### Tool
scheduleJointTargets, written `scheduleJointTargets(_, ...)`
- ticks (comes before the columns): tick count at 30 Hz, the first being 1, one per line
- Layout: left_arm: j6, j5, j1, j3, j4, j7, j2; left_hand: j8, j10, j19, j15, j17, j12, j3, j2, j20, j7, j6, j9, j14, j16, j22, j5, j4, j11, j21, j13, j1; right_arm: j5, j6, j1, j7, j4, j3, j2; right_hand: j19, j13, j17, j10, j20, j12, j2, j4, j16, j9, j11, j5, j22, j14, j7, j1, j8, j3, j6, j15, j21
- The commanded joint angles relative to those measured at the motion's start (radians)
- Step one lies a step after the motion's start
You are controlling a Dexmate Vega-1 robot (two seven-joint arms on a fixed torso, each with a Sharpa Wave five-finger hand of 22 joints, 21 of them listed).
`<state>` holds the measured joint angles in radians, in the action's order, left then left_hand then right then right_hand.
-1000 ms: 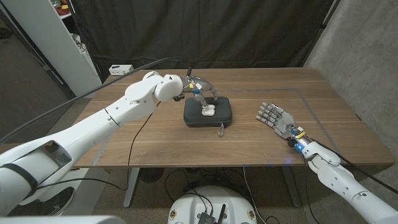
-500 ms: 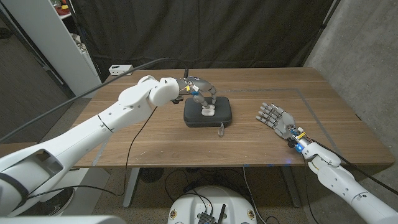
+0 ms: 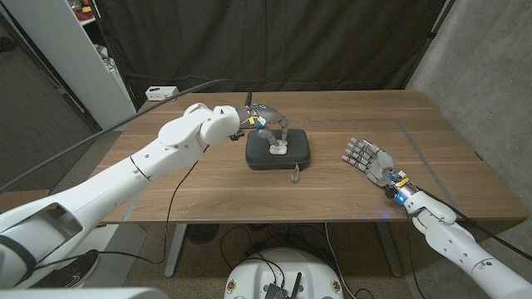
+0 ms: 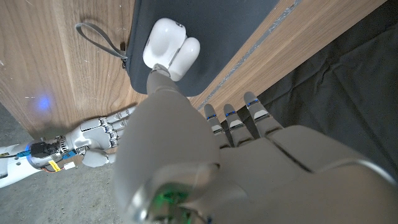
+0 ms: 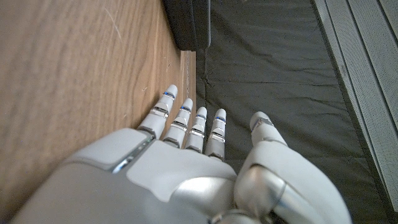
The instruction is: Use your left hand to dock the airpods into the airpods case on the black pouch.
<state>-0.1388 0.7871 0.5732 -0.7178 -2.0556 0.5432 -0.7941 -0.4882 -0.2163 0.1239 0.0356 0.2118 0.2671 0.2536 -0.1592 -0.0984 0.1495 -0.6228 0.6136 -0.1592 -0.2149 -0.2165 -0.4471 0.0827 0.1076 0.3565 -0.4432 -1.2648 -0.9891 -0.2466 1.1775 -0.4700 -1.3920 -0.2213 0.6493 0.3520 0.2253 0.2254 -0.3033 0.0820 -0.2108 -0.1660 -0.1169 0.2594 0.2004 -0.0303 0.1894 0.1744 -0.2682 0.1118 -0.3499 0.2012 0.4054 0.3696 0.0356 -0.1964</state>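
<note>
Fingers (image 4: 163, 87) of the left hand (image 3: 268, 121) press the open airpods case (image 4: 170, 49) on the black pouch (image 3: 278, 150); the right hand (image 3: 368, 158) is spread.

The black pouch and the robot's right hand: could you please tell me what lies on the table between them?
In the head view, only bare wooden table separates the black pouch from the right hand; the pouch's small grey wrist loop lies at its near edge, not between.

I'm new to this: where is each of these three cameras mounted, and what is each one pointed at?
Head view: on the robot's head, looking down at the table; both arms, left hand over the pouch, right hand.
Left wrist view: on the left wrist, along that hand toward the case.
Right wrist view: on the right wrist, along that hand.
Shared: all three show the pouch.
</note>
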Motion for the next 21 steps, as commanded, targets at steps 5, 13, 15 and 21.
scheduleJointTargets(5,-0.023,0.033,-0.002,-0.019,0.021,0.025,0.019,-0.022,-0.010,0.008,0.074,0.005,0.004,-0.004,0.004,0.005,0.002,-0.002,0.025,-0.002,-0.003,-0.005,0.008,0.000,0.002,0.004,-0.005,-0.007,-0.008,0.003,-0.002,-0.002,0.009,0.006,0.002,0.003,0.002,0.002,-0.005,0.005,-0.002,0.002,0.000,0.010,0.001,0.001,0.001,0.003,-0.006,-0.004,0.007,0.000,0.000,0.007,0.069,-0.004)
scheduleJointTargets(13,-0.029,0.051,-0.012,-0.032,0.026,0.049,0.024,-0.041,-0.015,0.008,0.079,0.005,0.006,-0.009,0.004,0.011,0.007,-0.003,0.046,-0.004,-0.003,-0.005,0.015,-0.003,0.009,0.006,-0.008,-0.014,-0.013,-0.001,-0.001,-0.007,0.019,0.007,-0.006,0.002,0.002,0.003,-0.006,0.005,-0.002,0.002,0.004,0.010,0.001,0.002,0.000,0.003,-0.005,-0.004,0.013,0.000,-0.001,0.008,0.069,-0.004)
scheduleJointTargets(15,-0.027,0.052,-0.013,-0.034,0.028,0.052,0.025,-0.044,-0.016,0.008,0.079,0.005,0.006,-0.010,0.003,0.012,0.008,-0.003,0.050,-0.004,-0.003,-0.006,0.017,-0.004,0.010,0.007,-0.008,-0.015,-0.014,0.000,0.002,-0.007,0.018,0.009,-0.006,0.002,0.002,0.004,-0.006,0.005,-0.003,0.003,0.008,0.011,0.001,0.003,-0.001,0.003,-0.006,-0.004,0.018,0.000,-0.003,0.008,0.069,-0.004)
scheduleJointTargets(21,-0.032,0.058,-0.015,-0.039,0.032,0.064,0.029,-0.051,-0.013,0.007,0.079,0.005,0.004,-0.012,0.003,0.011,0.008,0.007,0.061,-0.004,-0.003,-0.006,0.023,-0.004,0.008,0.007,-0.010,-0.016,-0.016,-0.005,0.006,-0.010,0.020,0.013,-0.007,0.003,0.002,0.006,-0.007,0.005,-0.003,0.003,0.020,0.012,0.001,0.003,-0.003,0.003,-0.008,-0.004,0.035,0.001,-0.008,0.009,0.070,-0.004)
